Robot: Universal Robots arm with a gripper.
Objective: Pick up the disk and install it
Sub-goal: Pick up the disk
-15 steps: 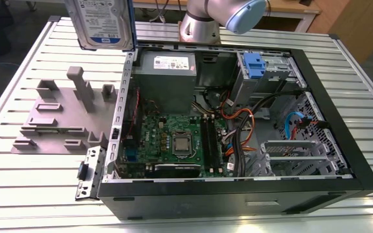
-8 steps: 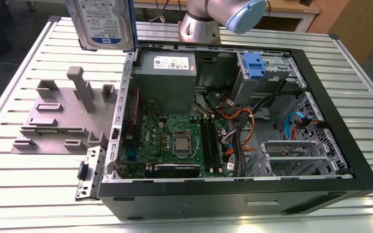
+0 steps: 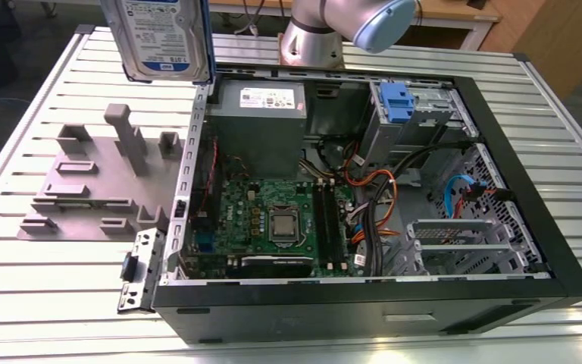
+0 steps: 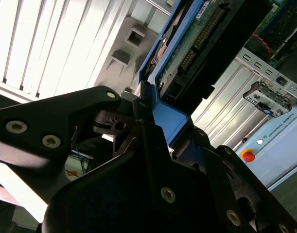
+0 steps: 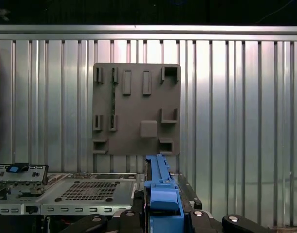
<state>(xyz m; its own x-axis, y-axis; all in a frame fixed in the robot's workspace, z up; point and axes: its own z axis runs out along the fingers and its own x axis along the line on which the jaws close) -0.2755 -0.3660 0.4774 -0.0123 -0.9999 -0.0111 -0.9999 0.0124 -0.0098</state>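
Claw (image 4: 155, 121) closed on disk (image 3: 164, 38), gripping blue rail (image 4: 170, 114) along its edge. Disk held upright in air, label toward camera in exterior view, at top of that view. Sits above bench (image 3: 28, 303), roughly over gap betw. grey fixture plate (image 3: 94, 182) & open PC case (image 3: 372, 311). Disk clear of case, not yet in bay. Blue latch piece (image 3: 397, 102) in drive cage at case's far end. Circuit-board side of disk visible in second wrist view.
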